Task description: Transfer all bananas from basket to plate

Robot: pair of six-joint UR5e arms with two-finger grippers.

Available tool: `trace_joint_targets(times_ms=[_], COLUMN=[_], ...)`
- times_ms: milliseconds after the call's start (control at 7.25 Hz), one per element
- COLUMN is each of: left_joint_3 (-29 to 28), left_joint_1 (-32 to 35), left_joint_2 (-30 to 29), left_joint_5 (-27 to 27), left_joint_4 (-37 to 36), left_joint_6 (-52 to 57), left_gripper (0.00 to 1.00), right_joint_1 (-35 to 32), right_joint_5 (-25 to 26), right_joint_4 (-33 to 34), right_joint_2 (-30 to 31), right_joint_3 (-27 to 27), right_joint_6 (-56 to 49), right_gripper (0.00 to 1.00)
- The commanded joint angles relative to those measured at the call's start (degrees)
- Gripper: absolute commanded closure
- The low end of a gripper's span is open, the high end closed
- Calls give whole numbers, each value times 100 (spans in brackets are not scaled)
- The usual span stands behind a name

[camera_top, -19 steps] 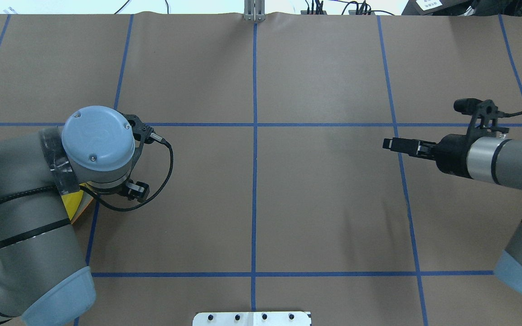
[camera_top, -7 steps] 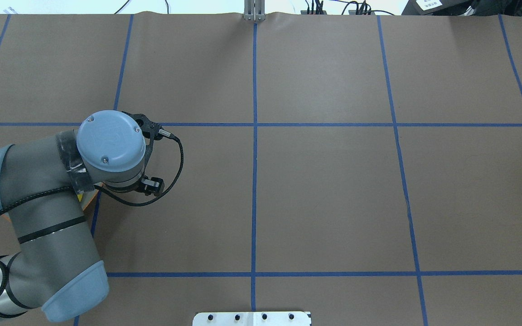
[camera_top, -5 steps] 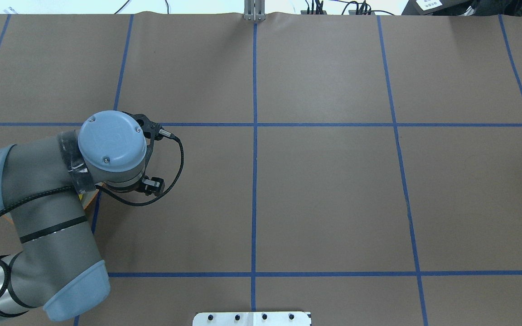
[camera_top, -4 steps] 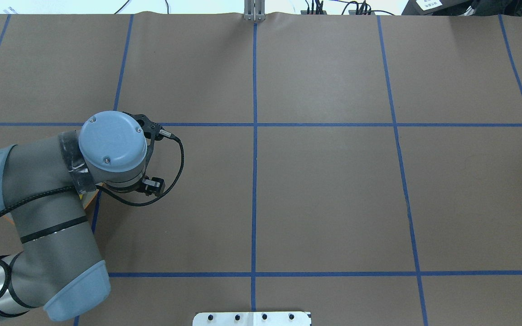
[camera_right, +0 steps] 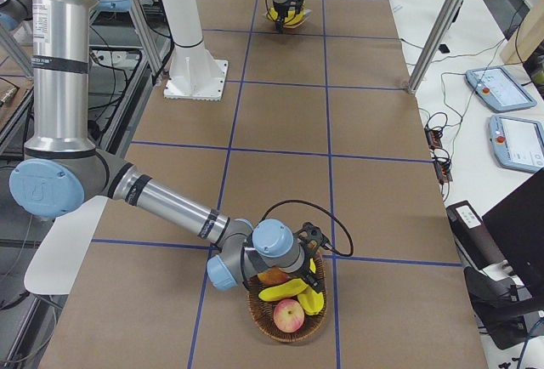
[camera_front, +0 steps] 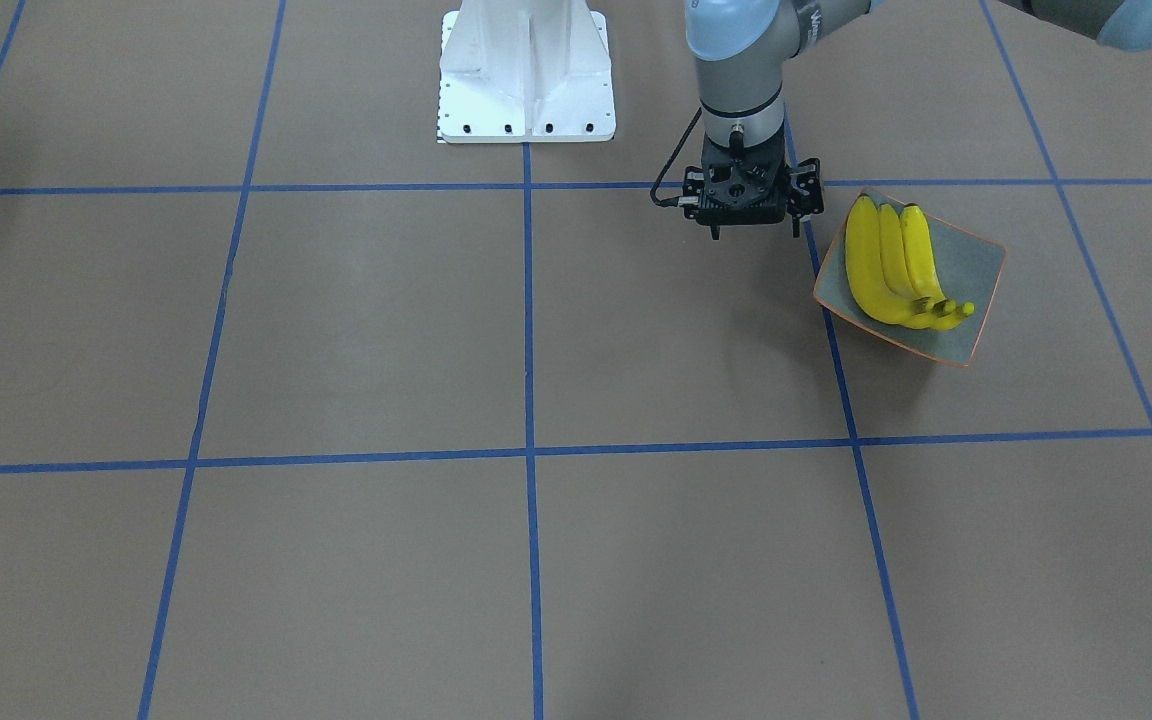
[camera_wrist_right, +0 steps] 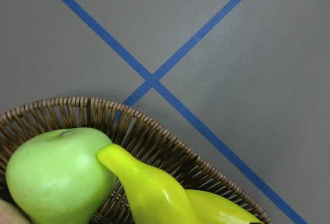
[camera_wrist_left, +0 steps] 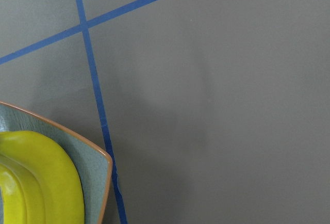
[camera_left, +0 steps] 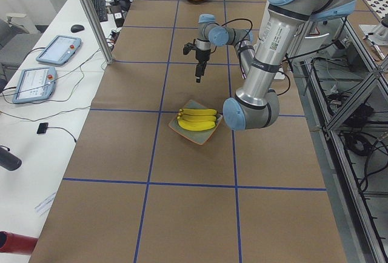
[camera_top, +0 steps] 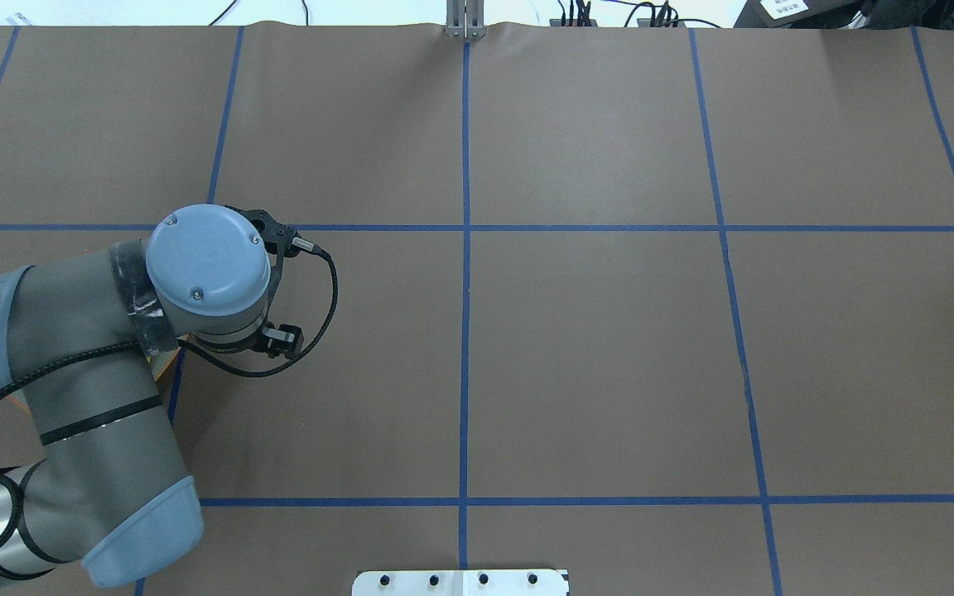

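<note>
The right gripper (camera_right: pixel 306 260) is hanging directly over the basket (camera_wrist_right: pixel 154 137), so the banana (camera_wrist_right: pixel 149 193) waiting there is lying just beneath it, and the right arm is by far the nearer one. That banana's long axis is slanting across the bowl. Its tapered tip is touching the green apple (camera_wrist_right: pixel 51 182), and its body is sloping away under the gripper. A second yellow shape is showing just behind it, too cropped to name. The wrist views are showing no fingers, but the right gripper is standing wide. The same goes for the left gripper (camera_front: pixel 751 215), which is pointing down at a slight tilt with nothing visibly in it, just beside the plate (camera_front: pixel 976 265). On that plate three bananas (camera_front: pixel 886 265) are lying side by side, touching, with their stems gathered at the end away from that gripper. The skin is looking smooth, glossy and curved, so a pinch across the middle is probably suiting it best. The basket is ribbed wicker with a sloping wall. The plate is a shallow, glazed grey-green square with an orange rim.
</note>
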State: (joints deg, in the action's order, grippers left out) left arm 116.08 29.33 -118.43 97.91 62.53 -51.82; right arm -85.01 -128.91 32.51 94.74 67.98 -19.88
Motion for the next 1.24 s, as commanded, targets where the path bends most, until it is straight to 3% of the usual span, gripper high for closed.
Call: trace_joint_targets(times_ms=[0, 138, 276, 414, 552, 828, 1103], left_joint_3=[-6, -6, -6, -6, -6, -6, -15], left_joint_1=[-7, -7, -7, -7, -7, -7, -7], left_joint_2=[-5, -5, -5, 4, -5, -5, -5], left_joint_5=[0, 0, 0, 0, 0, 0, 0], left_joint_4=[22, 22, 31, 57, 66, 66, 205], left_joint_6=[-4, -4, -13, -13, -13, -21, -188], left_gripper=[0, 0, 0, 0, 0, 0, 0], right_joint_1=[81, 90, 90, 99, 99, 90, -381], right_joint_5=[6, 15, 6, 6, -20, -212, -896], right_joint_4=[1, 1, -8, 1, 1, 18, 44], right_joint_2=[0, 0, 9, 0, -8, 9, 35], right_joint_3=[-30, -83, -83, -83, -31, 179, 260], right_joint_6=[2, 2, -15, -42, -42, -24, -16], right_gripper=[18, 27, 55, 88, 100, 100, 100])
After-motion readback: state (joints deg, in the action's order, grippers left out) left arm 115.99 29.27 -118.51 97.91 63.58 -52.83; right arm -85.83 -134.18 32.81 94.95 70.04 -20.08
